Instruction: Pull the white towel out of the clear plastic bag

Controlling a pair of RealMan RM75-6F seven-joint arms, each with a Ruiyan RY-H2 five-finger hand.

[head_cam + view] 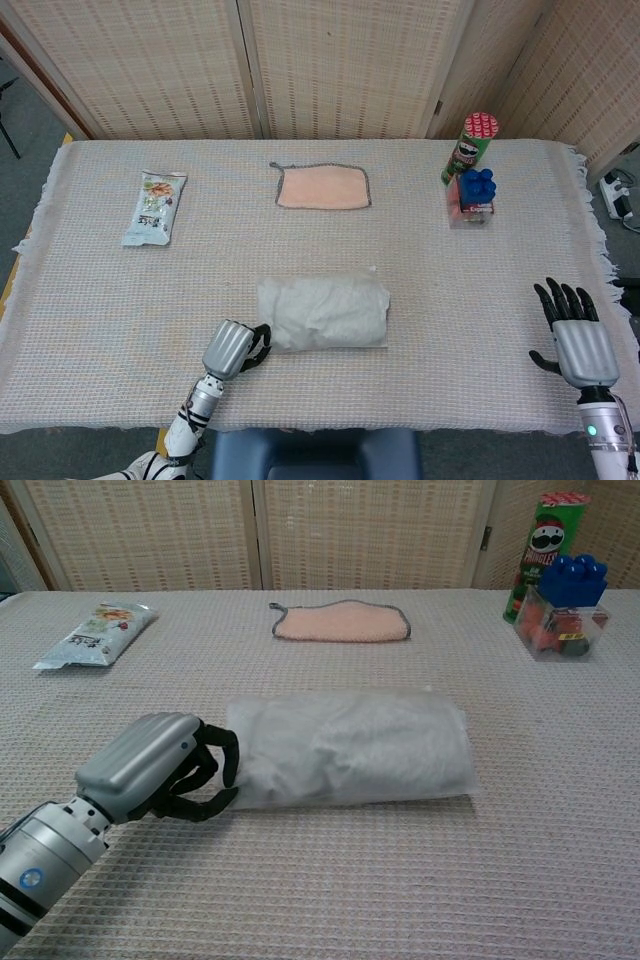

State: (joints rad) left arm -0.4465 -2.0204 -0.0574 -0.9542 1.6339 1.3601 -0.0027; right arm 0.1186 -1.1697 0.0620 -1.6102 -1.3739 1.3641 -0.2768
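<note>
The clear plastic bag (322, 312) (350, 748) lies flat at the front middle of the table, with the white towel (340, 742) folded inside it. My left hand (233, 347) (160, 765) is at the bag's left end. Its fingers are curled in, and the thumb and a fingertip (230, 762) pinch the bag's left edge. My right hand (583, 340) shows only in the head view, at the table's front right, far from the bag. It holds nothing and its fingers are spread.
A pink cloth (323, 187) lies at the back middle and a snack packet (155, 206) at the back left. At the back right a green chip can (470, 146) stands behind a clear box with blue bricks (474, 196). A woven cloth (120, 300) covers the table.
</note>
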